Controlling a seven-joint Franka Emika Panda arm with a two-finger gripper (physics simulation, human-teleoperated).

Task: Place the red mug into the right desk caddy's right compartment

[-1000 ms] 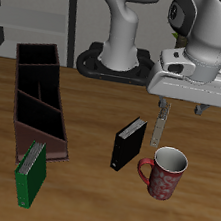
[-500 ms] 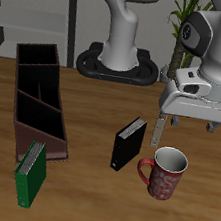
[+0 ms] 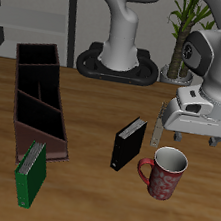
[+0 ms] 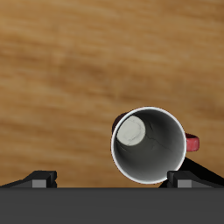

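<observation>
With fingers (image 3: 187,137) spread open above the red mug (image 3: 165,173), descend straight, straddle the rim's wall opposite the nine-o'clock handle, then close.

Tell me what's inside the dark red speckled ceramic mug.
The dark red speckled ceramic mug looks empty: the wrist view shows only its pale inside wall and round floor. In the exterior view its rim hides the bottom.
</observation>
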